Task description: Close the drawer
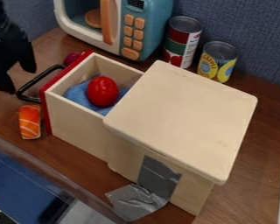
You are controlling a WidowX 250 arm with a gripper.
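Blue-grey fabric panelling (247,26) rises behind a brown wood worktop (256,144), with a toy microwave (151,33) and two cans, one red and green (183,41), one yellow (217,63), along the back. In front of them stands a pale wooden cabinet (183,118), grey tape (157,175) on its side running down to the worktop. Its drawer (78,127) is pulled out toward the left, red front and black handle (28,83) outermost. Inside the drawer, a red ball (102,91) rests on blue cloth (78,94). A toy sushi piece (30,121) lies just beside the drawer front. At upper left, the hand (19,82) hangs near the handle, its fingers apart.
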